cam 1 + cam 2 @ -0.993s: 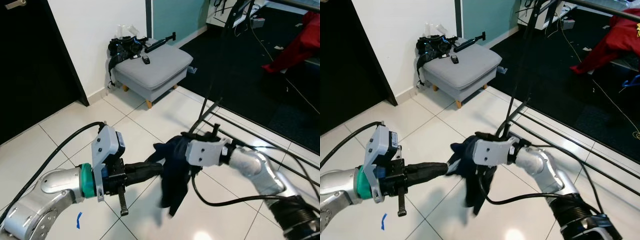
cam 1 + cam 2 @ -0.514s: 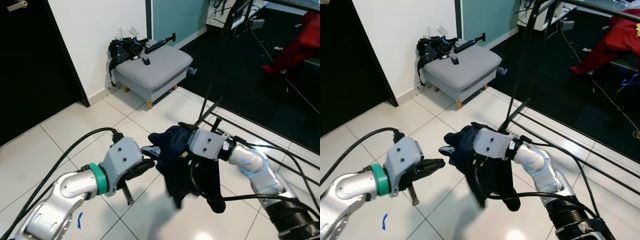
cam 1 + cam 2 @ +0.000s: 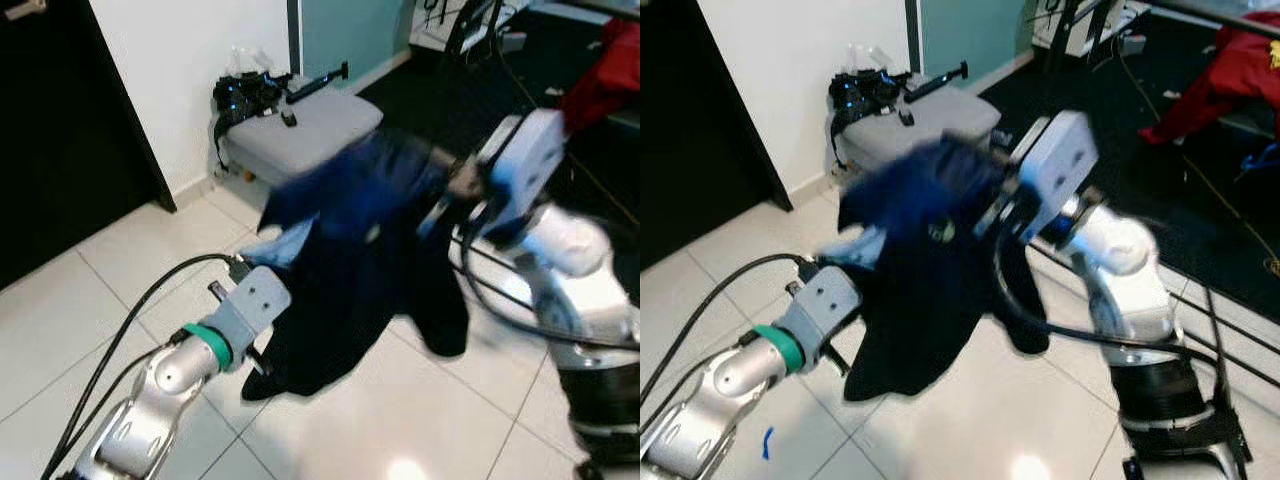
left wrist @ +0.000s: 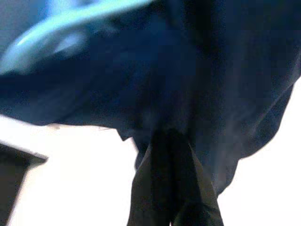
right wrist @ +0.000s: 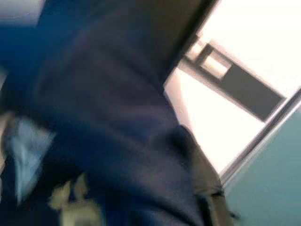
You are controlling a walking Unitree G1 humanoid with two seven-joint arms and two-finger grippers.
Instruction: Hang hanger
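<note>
Both claws meet dark blue garment (image 3: pixel 345 260), hanger hidden.

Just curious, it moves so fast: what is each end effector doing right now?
Left end effector: fingers together, gripping the dark blue garment.
Right end effector: raised at the garment's top; cannot be told.

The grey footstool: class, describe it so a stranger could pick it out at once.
Start at the white wall beside the dark doorway. Against its foot, on the pale tiled floor, stands the footstool, behind the dark blue garment. It is the low grey cushioned seat with black gear piled on top.
</note>
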